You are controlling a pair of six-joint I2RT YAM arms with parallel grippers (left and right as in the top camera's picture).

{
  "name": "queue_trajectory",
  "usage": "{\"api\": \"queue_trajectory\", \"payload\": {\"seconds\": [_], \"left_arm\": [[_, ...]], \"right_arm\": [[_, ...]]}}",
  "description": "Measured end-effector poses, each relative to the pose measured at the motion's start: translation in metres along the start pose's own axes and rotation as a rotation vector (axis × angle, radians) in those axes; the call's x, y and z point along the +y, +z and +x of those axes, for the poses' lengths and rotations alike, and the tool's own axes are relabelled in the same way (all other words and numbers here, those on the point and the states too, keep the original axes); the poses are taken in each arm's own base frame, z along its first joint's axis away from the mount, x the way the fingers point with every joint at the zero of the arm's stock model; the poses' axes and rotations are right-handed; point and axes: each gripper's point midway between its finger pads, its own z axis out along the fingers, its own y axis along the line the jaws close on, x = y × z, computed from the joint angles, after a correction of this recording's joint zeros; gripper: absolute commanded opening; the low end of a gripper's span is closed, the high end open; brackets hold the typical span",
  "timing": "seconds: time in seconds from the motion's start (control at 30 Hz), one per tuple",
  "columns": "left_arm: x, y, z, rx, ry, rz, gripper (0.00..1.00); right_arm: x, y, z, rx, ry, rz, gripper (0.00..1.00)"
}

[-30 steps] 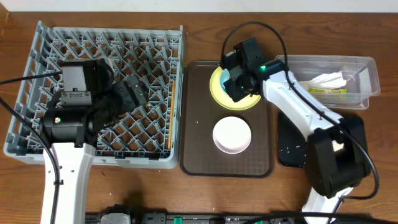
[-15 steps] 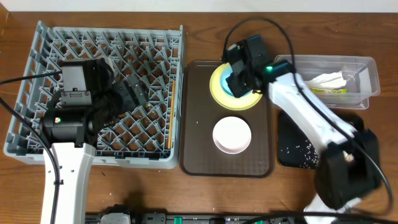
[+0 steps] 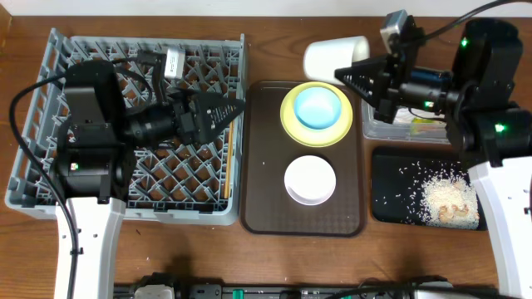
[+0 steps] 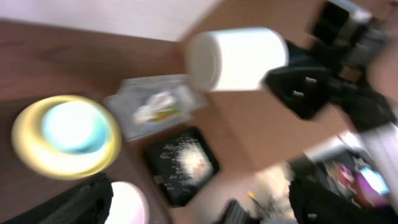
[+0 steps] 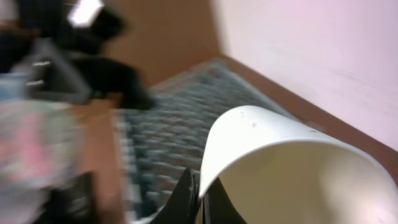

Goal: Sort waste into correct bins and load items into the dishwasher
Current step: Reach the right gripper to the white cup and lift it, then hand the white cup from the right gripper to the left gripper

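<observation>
Whereas right fingers (image 3: 353, 79) were just over the round yellow plate (image 3: 288, 116), they are now clamping a white cylindrical cup (image 3: 332, 56) sideways above the far desk (image 3: 274, 50), likely rack-bound; left fingers (image 3: 233, 110) are hovering spread, empty, over the grey plastic pegged rack (image 3: 50, 124).

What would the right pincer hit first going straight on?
Probably the grey dish rack: the right pincer, shut on a white cup, points toward it. Height is unclear, so it may pass over.

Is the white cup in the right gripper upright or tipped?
Tipped: the white cup lies on its side, right gripper pinching its rim.
</observation>
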Motion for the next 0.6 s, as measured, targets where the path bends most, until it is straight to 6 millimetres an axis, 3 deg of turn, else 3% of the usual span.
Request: {"api": "queue_trajectory", "payload": {"seconds": [0.23,0.6], "left_arm": [[-0.031,-0.003,0.005,0.045,0.067,0.172,0.98],[-0.040,-0.004,-0.001,0.032,0.163,0.214,0.98]], "right_arm": [[0.051,-0.005,-0.009,-0.041,-0.057,-0.356,0.01],[0.103,0.013,-0.008,-0.026,-0.146,-0.564,0.01]]}}
